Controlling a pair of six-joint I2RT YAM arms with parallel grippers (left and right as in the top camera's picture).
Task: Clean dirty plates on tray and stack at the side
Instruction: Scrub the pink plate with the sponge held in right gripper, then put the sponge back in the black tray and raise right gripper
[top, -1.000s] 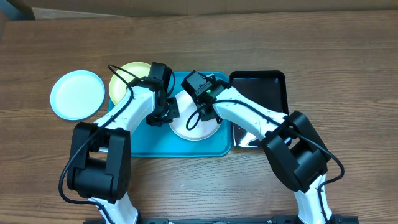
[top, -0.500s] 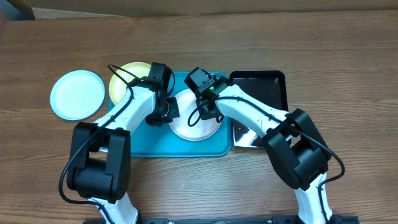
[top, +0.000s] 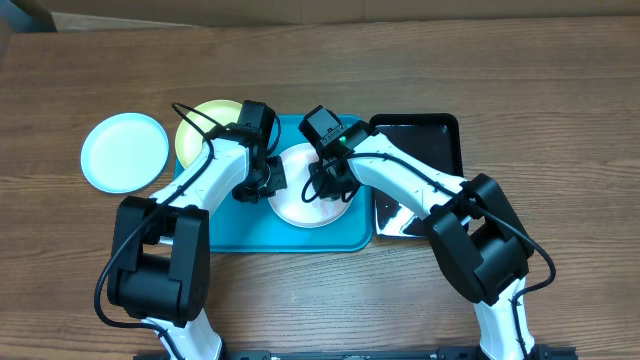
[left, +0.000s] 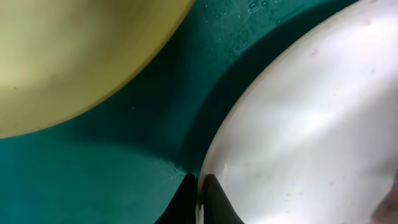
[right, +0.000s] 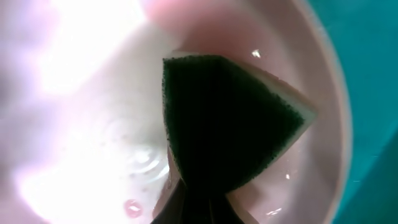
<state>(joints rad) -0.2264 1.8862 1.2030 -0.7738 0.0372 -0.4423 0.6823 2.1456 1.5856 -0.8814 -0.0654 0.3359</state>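
The white plate (top: 300, 205) lies on the turquoise tray (top: 230, 232). My left gripper (top: 262, 183) is shut on its left rim; the wrist view shows both fingers (left: 200, 199) pinching the plate's edge (left: 298, 137). My right gripper (top: 325, 183) is shut on a dark green sponge (right: 230, 118) pressed onto the wet white plate (right: 93, 106). The pale yellow-green plate (top: 200, 125) lies at the tray's back left corner, also in the left wrist view (left: 68, 56). The light blue plate (top: 124, 150) lies on the table left of the tray.
A glossy black tray (top: 425, 140) lies right of the turquoise tray, under my right arm. The wooden table (top: 560, 120) extends around both trays. Water drops sit on the turquoise tray floor (left: 124, 143).
My right gripper with the sponge has shifted slightly left and toward me across the white plate. The left gripper holds still on the rim.
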